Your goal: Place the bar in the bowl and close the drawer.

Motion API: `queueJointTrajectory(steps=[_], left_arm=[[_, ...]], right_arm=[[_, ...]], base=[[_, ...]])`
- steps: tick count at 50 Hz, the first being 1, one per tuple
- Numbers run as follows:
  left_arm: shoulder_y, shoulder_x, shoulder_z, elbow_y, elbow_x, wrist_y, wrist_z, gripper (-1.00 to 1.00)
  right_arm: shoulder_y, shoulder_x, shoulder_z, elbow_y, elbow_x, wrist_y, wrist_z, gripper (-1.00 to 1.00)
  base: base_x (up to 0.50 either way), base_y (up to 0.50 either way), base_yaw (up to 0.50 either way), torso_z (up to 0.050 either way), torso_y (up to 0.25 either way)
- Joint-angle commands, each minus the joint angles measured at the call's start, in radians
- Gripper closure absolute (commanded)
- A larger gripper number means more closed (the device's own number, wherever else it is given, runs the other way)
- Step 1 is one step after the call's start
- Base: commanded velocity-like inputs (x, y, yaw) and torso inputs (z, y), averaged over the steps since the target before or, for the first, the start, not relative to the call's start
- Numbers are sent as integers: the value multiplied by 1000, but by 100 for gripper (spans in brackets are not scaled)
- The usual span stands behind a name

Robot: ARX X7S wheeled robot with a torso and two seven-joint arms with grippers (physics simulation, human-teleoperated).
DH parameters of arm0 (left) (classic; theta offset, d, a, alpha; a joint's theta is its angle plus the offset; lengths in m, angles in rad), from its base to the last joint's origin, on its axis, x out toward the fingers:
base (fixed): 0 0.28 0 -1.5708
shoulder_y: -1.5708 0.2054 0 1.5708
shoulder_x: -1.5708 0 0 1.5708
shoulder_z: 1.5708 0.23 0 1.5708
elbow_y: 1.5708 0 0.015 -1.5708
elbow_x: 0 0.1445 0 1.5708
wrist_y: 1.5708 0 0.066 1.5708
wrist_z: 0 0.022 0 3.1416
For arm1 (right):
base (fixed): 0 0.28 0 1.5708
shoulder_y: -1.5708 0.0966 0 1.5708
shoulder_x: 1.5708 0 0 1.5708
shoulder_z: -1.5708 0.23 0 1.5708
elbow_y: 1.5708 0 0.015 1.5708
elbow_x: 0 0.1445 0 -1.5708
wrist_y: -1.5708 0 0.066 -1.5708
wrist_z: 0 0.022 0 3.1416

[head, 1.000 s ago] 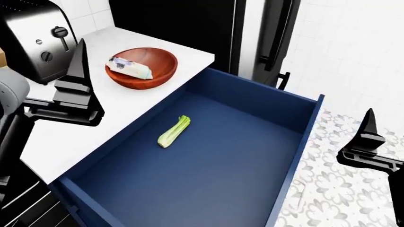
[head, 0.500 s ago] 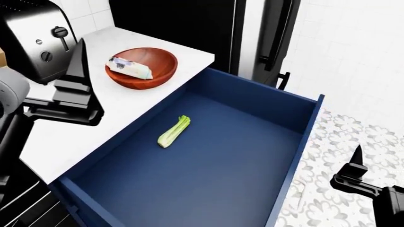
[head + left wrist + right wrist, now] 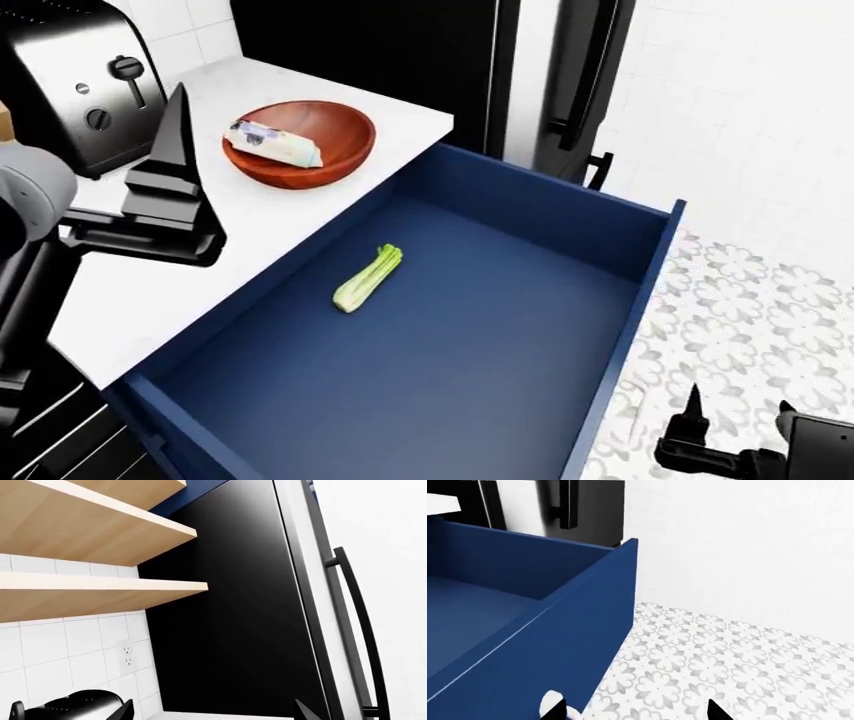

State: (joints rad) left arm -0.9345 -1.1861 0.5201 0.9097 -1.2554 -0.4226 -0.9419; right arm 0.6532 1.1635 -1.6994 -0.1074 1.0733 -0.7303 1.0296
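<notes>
The bowl [image 3: 299,141] stands on the white bench [image 3: 200,270], near the back, just beside the toaster [image 3: 74,80]. The bar [image 3: 274,143] lies inside the bowl, leaning against its left inner wall, with the bluish marks at the end toward the toaster.

The drawer [image 3: 454,340] is pulled far out from under the bench and stands open. Inside it, on the blue bottom, lies one green stalk [image 3: 367,278], closer to the bench side than to the front wall. The rest of the drawer bottom that shows is plain blue. The front wall [image 3: 554,655] of the drawer is seen from outside in the right wrist view, and a small white handle [image 3: 551,702] shows low on it.

The left gripper [image 3: 167,160] hangs over the bench between the toaster and the bowl, touching nothing; its fingers are apart and hold nothing. The right gripper [image 3: 734,425] is low over the patterned floor [image 3: 734,665], just outside the drawer front. Its fingers [image 3: 714,710] are apart and empty, with the handle close to one of them.
</notes>
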Motion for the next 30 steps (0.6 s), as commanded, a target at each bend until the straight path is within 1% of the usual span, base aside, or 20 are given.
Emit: queueJointTrajectory(steps=[1,11,30], left_arm=[[0,-11,-6,9,-12,2,-4,-100],[2,-20,-11,13,-19,3,-4,-100],[-2,-2,-6,5,-10,-7,-5,-100]], right_arm=[[-18,-113,-30,139,67,58,-123,-100],[-11,-191,-38,223,94,112,-190,-100],[2,-281,-47,310,95,165,-275,-100]], base=[[0,0,0,0,0],[0,0,0,0,0],[0,0,0,0,0]])
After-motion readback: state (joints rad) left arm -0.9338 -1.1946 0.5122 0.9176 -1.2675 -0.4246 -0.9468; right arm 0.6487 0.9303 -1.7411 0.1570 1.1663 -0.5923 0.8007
